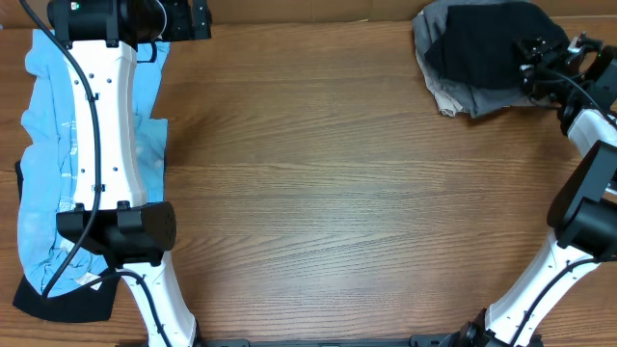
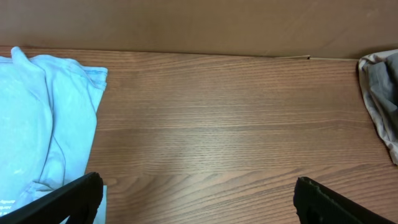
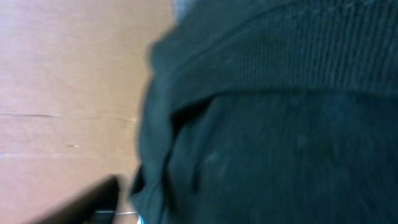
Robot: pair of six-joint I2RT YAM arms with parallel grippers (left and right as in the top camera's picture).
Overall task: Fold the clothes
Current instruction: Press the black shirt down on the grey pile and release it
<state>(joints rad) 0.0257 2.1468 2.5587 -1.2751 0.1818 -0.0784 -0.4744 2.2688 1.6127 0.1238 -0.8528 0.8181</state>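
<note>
A crumpled light blue cotton shirt (image 1: 43,145) lay along the left edge of the brown wood-grain table (image 1: 337,193), with a flat black cloth (image 1: 58,301) showing from under its near end. The left arm stretched over this shirt. In the left wrist view the left gripper (image 2: 198,186) hung above bare wood just to the right of the shirt, its two black fingers (image 2: 68,200) spread wide and holding nothing.

The middle of the table held no clothing. At the far right corner sat a heap made of a black ribbed garment (image 1: 477,43) on top of a rumpled grey one (image 1: 463,98). The right gripper (image 1: 530,66) was at the right side of this heap, against the black fabric. Blurred dark cloth filled the right wrist view, so I could not tell whether its fingers were apart or pinched together.
</note>
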